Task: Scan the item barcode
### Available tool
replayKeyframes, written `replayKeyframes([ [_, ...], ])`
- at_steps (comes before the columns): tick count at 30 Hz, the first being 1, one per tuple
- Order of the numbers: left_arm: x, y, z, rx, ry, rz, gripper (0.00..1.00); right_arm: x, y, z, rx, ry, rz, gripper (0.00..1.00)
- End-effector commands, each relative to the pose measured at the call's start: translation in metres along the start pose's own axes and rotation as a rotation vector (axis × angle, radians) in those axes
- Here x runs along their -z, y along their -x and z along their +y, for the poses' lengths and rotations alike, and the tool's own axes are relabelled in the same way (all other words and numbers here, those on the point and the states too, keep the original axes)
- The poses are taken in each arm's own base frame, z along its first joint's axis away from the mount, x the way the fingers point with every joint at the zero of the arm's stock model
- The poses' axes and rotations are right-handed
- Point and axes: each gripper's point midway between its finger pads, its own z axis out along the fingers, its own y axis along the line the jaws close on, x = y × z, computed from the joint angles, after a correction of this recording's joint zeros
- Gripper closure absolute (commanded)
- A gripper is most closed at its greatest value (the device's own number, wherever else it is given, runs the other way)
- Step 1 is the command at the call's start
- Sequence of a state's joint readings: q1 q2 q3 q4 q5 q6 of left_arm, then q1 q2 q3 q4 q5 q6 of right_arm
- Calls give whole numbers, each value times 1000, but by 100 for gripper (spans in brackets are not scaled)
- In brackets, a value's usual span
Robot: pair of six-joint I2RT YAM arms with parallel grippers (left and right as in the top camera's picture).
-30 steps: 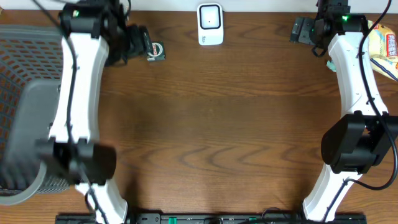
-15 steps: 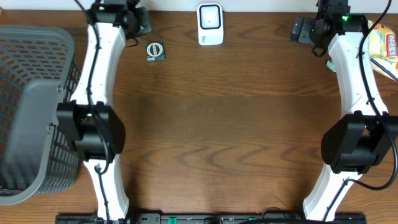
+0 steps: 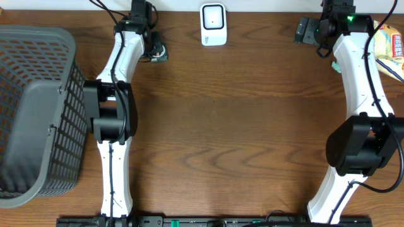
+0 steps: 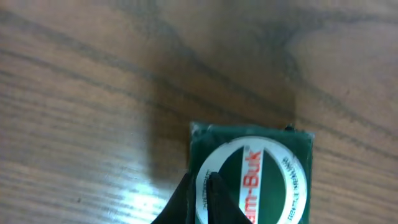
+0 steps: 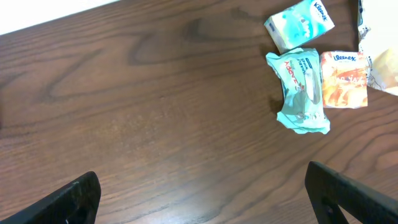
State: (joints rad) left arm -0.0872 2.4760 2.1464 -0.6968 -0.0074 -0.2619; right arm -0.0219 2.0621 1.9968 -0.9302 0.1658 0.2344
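The item [image 4: 261,180] is a small dark green square pack with a white ring and red lettering. It lies flat on the wood at the back left [image 3: 161,55]. My left gripper [image 4: 200,179] is shut, its two black fingertips pressed together over the pack's left edge with nothing between them; from overhead it [image 3: 152,45] sits right against the pack. The white scanner [image 3: 213,25] stands at the back centre. My right gripper [image 5: 205,199] is open wide above bare wood, at the back right [image 3: 304,29].
A large grey mesh basket [image 3: 38,107] fills the left side. Tissue packs [image 5: 298,18], a teal packet [image 5: 301,93] and an orange packet [image 5: 345,78] lie to the right of the right gripper. A yellow snack bag [image 3: 391,47] is at the right edge.
My left arm has come down to the green pack at the back, and its gripper has shut. The right arm has not moved.
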Motion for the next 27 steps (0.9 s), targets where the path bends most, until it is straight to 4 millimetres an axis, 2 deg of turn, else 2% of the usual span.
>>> replayKeyframes([
  [1,7,16,1,7,7,-56,93,1,1,-4,-12,-10,-2,1],
  [9,8,28,-3,11,-10,-107,92,1,1,-4,-12,-10,-2,1],
  [12,5,26,-3,11,-10,-105,93,1,1,-4,-12,-11,-2,1],
  [17,-4,9,-5,-2,-5,-61,93,1,1,-4,-12,-11,-2,1],
  [27,-8,-29,-38,-59,-55,39,93,1,1,-4,-12,-10,-2,1],
])
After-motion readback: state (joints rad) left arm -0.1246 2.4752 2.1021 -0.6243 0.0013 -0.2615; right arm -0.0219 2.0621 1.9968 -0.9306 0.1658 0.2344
